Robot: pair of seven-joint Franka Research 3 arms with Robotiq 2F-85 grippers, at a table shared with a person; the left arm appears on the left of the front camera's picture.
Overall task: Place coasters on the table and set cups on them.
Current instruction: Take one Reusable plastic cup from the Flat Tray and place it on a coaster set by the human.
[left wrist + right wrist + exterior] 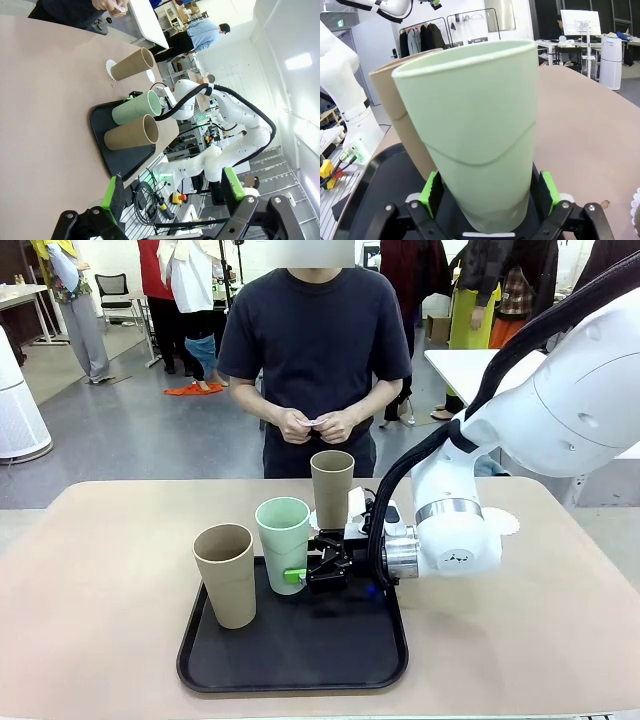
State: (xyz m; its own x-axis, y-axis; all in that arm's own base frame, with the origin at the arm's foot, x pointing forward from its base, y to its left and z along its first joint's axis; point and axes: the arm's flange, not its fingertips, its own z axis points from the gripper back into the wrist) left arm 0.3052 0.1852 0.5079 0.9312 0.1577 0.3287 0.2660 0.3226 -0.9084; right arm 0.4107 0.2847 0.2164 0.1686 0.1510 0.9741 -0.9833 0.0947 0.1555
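On the black tray [300, 665] stand a tan cup [225, 575] and a mint green cup [283, 543]. My right gripper [296, 572] reaches in from the right, open, with its fingers on either side of the green cup's [480, 140] base. Its green pads [547, 190] sit close to the cup's sides. A second tan cup [331, 490] stands on the table [100, 570] beyond the tray, on a white coaster [107, 66]. Another coaster [503, 524] lies on the table behind my right arm. My left gripper [172, 187] hangs open in the air, well off the table's left side.
A person stands at the far side, both hands [315, 425] together at the waist holding a small white thing. A white table [470, 365] stands behind at the right. Bare tabletop lies to the left and right of the tray.
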